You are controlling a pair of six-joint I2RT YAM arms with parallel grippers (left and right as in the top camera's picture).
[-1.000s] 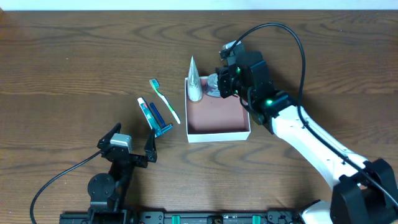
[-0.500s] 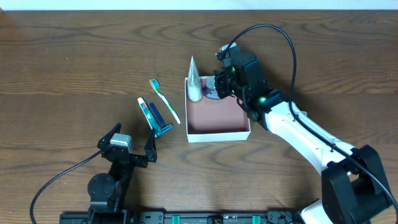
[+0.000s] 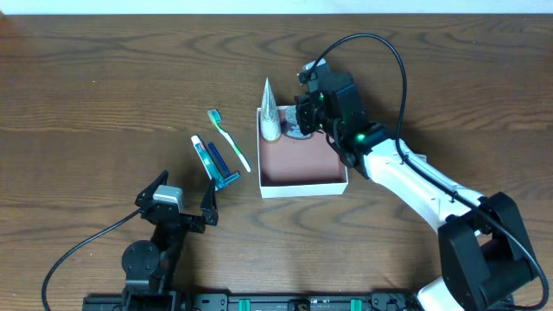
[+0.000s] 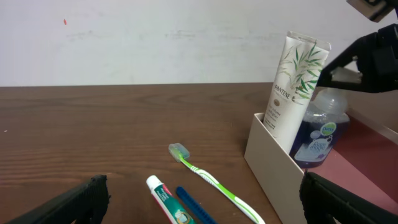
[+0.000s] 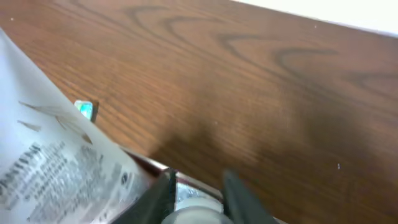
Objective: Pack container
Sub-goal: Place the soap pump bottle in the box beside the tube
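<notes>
PANTENE reads on the tube in the container's far-left corner, blue bottle beside it. The container lies just right of the toothbrush. Right gripper straddles the bottle's cap, grip unclear. Left gripper gapes wide, near-left, well apart.

The table is dark brown wood with a strong grain. A square, shallow box, white outside and pinkish inside, sits on it a little right of the middle. To the left of the box, clear of its wall, lie a green-and-white toothbrush, then a small white toothpaste tube and a blue stick-like item close side by side.
</notes>
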